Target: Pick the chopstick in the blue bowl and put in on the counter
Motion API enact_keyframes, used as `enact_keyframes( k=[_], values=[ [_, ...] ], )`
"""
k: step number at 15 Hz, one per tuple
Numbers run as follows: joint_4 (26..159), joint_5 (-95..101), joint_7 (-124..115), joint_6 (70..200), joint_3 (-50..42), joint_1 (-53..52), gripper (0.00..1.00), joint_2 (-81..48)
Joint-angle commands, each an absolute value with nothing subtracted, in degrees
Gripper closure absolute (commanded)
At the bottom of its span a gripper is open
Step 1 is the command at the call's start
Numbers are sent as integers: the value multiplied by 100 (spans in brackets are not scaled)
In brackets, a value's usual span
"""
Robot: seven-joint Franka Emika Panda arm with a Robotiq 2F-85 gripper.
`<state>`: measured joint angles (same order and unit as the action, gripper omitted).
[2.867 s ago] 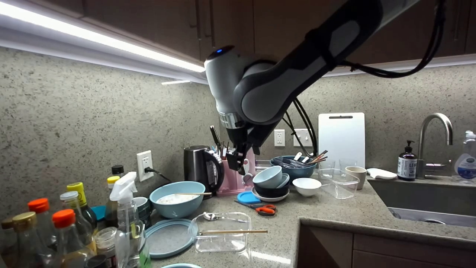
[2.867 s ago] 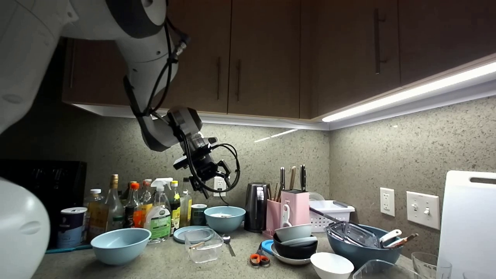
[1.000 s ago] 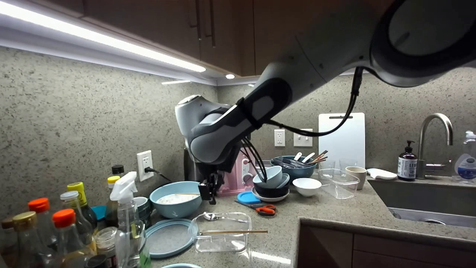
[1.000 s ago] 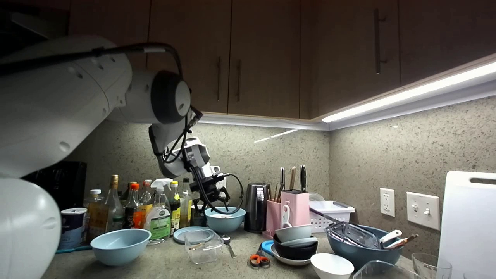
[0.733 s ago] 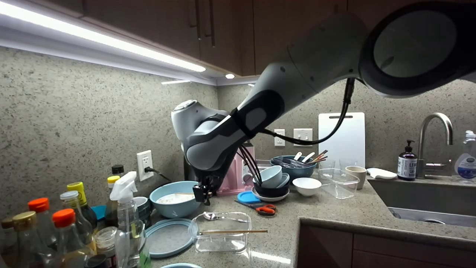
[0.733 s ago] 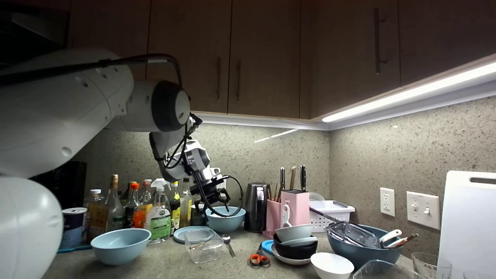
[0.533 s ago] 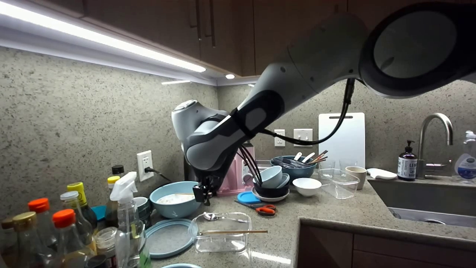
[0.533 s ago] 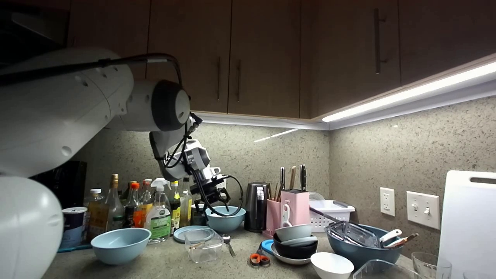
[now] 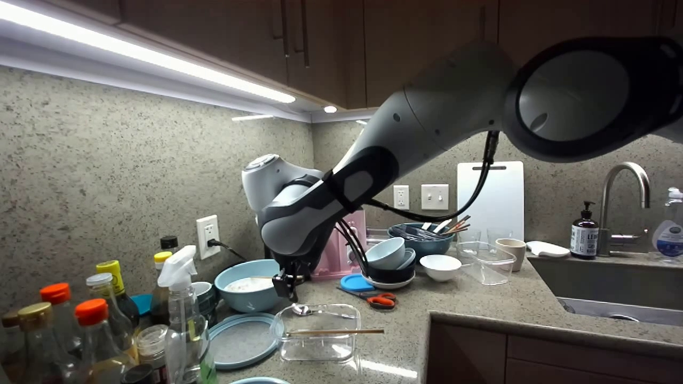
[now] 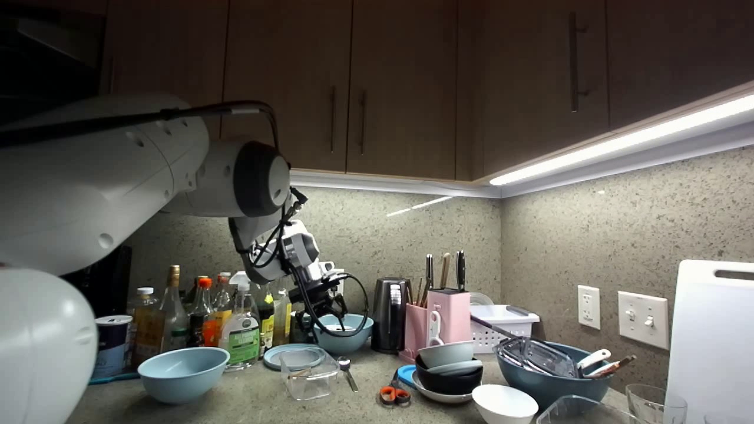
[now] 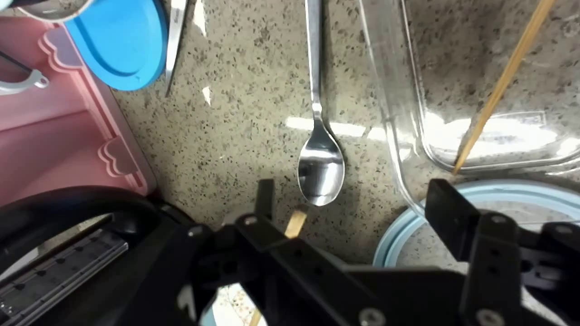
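Observation:
The blue bowl [image 9: 248,301] stands on the speckled counter [image 9: 405,304] by the kettle, with whitish contents, and shows in both exterior views [image 10: 353,338]. A wooden chopstick [image 9: 261,277] lies across it, partly hidden behind my gripper. In the wrist view its end [image 11: 296,222] sticks out past the bowl's rim, beside my left-hand finger; the bowl is mostly hidden under the gripper. My gripper [image 11: 355,208] is open with the chopstick's end between its fingers. In an exterior view the gripper [image 9: 284,287] overlaps the bowl's near rim; whether it touches is unclear.
A clear container [image 9: 320,349] with a second chopstick [image 9: 368,331] across it, a spoon [image 11: 321,167] and a flat pale-blue plate [image 9: 243,344] lie close by. A kettle [image 10: 389,318], pink knife block [image 10: 450,318], spray bottle [image 10: 243,330] and scissors [image 9: 381,301] stand or lie around.
The gripper has come down from high up to beside the bowl's rim, then lowered a little more in the last half second. The bowl and chopsticks have not visibly moved.

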<state>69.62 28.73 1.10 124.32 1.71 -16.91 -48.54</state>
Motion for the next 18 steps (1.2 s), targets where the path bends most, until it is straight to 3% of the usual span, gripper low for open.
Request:
enact_keyframes(
  k=[1,9,18],
  values=[
    [6455,2767,570,12316,125,-1803,46,-5157],
    [6288,2882,955,12409,265,-1863,98,-5259],
    [6873,3012,437,12340,137,-2004,99,-4720]
  ],
)
